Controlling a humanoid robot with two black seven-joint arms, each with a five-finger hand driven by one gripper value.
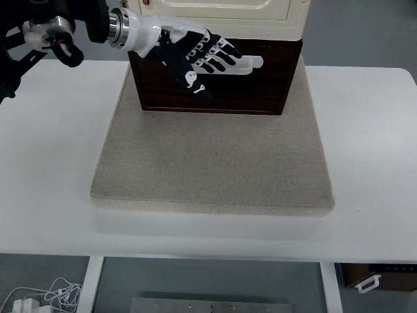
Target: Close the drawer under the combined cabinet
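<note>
The dark brown wooden drawer front (225, 91) formed the lower part of the combined cabinet, directly beneath the cream-coloured upper cabinet body (221, 16), and stood at the far edge of a square grey-beige felt mat (212, 163). Its flat panel faced the camera and appeared nearly flush with the base, so the drawer was judged to be close to, or at, its closed position; how far it still projected could not be told from this steep view. A white bar handle was partly visible. The panel looked rigid and smooth, probably of moderate weight and running on slides, so it was judged to need no grasp at all: a flat push near the centre of the front, kept square to it, would load both sides evenly and avoid jamming. The left robot hand (195, 55), white with black joints, lay across the upper left part of the panel with its fingers (225, 60) extended and together, holding nothing; whether the palm actually touched the wood could not be confirmed. The mat rested on a white rectangular worktop (365, 163). Being light, the cabinet might slide on the felt under a hard push. The right arm was not shown.
</note>
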